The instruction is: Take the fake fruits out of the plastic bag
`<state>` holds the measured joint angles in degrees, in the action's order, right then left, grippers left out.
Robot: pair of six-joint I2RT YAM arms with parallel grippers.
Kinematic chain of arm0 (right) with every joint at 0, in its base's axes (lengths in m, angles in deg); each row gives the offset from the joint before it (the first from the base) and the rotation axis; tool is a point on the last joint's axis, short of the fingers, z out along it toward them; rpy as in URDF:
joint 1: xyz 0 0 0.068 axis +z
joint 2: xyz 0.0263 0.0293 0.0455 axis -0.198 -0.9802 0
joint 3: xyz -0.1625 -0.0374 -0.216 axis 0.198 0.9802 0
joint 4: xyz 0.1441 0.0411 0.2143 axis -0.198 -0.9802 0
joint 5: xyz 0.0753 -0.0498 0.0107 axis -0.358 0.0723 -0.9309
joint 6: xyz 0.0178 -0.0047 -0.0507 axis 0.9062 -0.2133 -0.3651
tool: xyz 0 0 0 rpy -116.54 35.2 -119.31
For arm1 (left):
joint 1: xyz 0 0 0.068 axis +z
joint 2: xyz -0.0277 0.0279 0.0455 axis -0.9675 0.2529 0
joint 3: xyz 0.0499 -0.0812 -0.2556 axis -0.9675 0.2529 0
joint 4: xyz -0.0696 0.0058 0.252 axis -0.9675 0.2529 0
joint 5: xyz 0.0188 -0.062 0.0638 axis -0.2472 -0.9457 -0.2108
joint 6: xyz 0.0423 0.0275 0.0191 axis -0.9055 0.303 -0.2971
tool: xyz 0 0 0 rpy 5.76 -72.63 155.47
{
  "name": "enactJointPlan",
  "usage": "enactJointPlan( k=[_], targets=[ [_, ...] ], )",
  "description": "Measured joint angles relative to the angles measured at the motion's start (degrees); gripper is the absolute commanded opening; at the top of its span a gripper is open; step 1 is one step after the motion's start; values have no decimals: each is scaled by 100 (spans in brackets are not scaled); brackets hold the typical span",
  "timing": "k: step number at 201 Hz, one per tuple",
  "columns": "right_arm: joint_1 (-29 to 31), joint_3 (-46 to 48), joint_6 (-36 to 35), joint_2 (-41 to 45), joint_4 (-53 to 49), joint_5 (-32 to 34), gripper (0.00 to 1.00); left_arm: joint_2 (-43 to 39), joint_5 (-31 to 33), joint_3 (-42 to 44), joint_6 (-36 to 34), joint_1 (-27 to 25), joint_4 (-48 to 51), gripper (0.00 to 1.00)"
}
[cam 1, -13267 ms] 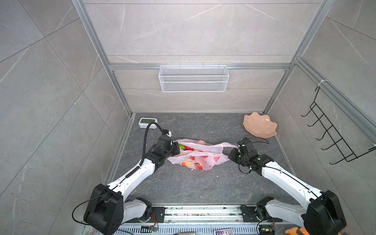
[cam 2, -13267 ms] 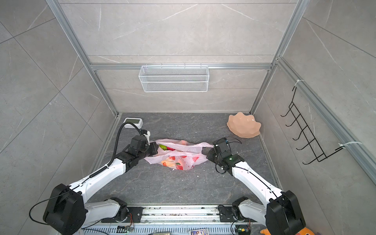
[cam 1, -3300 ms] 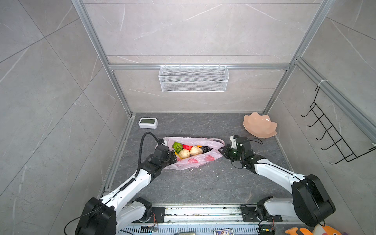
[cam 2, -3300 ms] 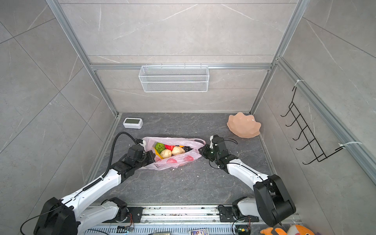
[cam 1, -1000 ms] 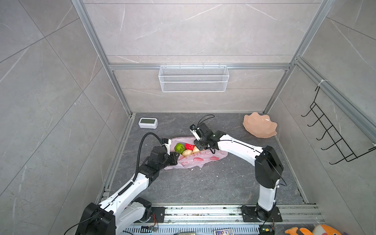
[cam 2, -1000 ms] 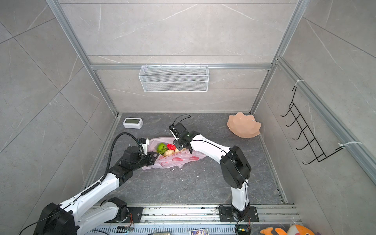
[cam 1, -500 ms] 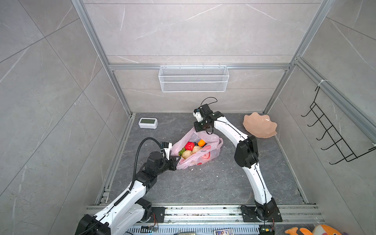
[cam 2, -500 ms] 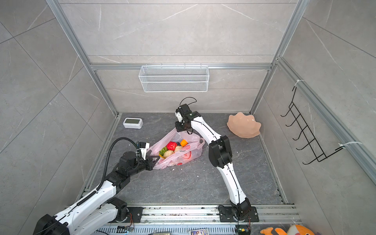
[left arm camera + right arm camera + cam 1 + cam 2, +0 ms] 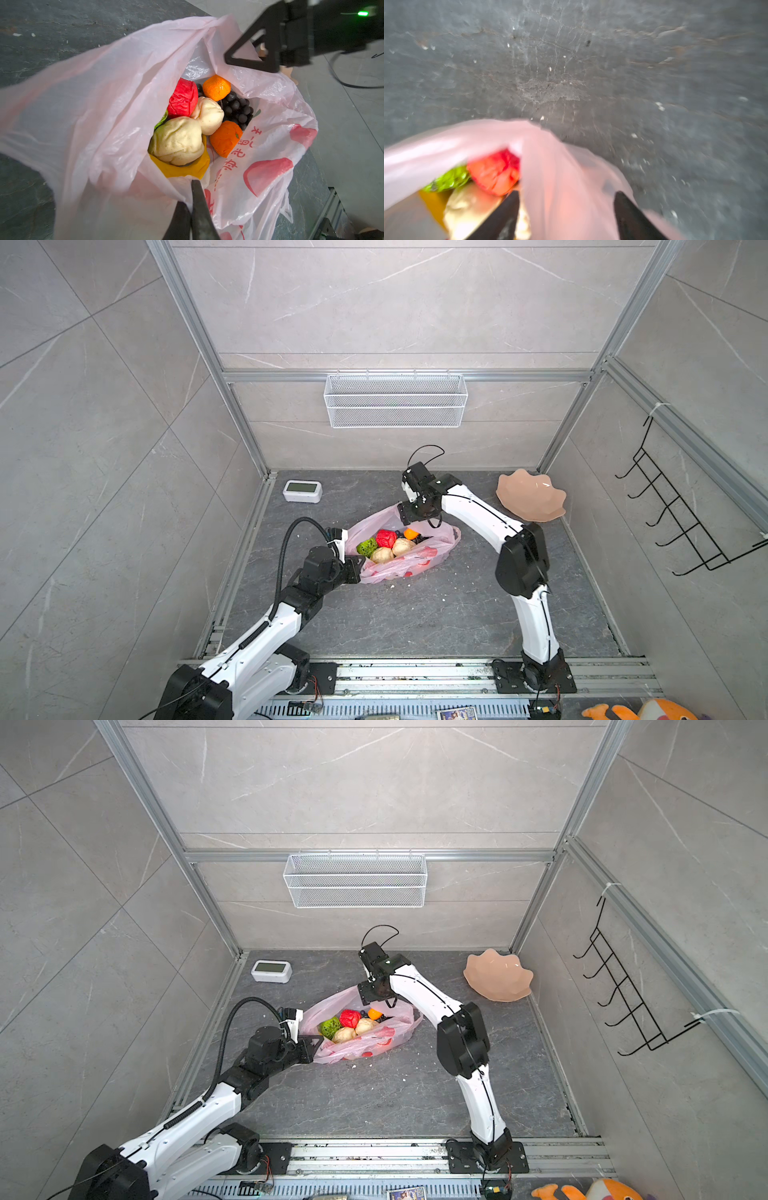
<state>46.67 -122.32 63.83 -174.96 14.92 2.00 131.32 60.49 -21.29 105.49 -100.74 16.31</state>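
The bag [image 9: 428,558] lies near the middle of the worktop [image 9: 415,614]. Its mouth is pulled wide and faces up, and all the fruits [image 9: 386,547] are inside it.

The left gripper [image 9: 356,569] is at the bag's left rim. In the left wrist view its jaws are clenched on a fold of pink film at the edge of the mouth. The right gripper [image 9: 406,511] is at the far rim, over the opening. In the right wrist view its jaws stand well apart, released, with a sheet of film between them. That view is blurred, so the film may be brushing a finger [image 9: 506,209], but it does not look pinched.

The left wrist view shows the contents:
- The apple [image 9: 182,99] sits beside a sliver of the green ball [image 9: 161,122].
- Two cream lumps [image 9: 178,141] touch each other in the middle.
- The banana [image 9: 187,169] curls under one lump.
- One orange [image 9: 216,87] is next to the apple.
- A second orange [image 9: 225,138] lies against the printed wall.
- The grapes [image 9: 236,110] lie between the two oranges.

In both top views the apple, green ball, lumps and one orange show through the open mouth.

A peach dish [image 9: 530,497] sits well apart at the back right. A white device [image 9: 302,491] sits at the back left.
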Motion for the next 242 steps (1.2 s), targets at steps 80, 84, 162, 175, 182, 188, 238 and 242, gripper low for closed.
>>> enactJointPlan(
  k=[80,84,162,175,182,188,238,242],
  targets=[
    [63,2796,1519,1624,761,1071,78,195,232,-153,214,0,-2,0],
    [61,2870,1543,1624,767,1067,74,195,262,-153,223,0,-2,0],
    [-1311,5571,2361,2883,3008,-680,7,98,227,269,848,925,-184,0],
    [-1543,5932,2494,2986,3471,-1189,2,225,-63,411,999,1213,-326,0],
    [-1609,6083,2546,2992,3718,-1436,1,321,-190,435,1049,1303,-361,0],
    [-1637,6172,2594,2992,3871,-1596,0,404,-258,435,1067,1355,-385,0],
    [-1659,6352,2892,3119,4704,-2437,0,597,-470,9,863,1084,-170,0],
    [-1655,6352,2892,3145,4736,-2474,0,616,-461,-50,826,1034,-142,1]
  ],
)
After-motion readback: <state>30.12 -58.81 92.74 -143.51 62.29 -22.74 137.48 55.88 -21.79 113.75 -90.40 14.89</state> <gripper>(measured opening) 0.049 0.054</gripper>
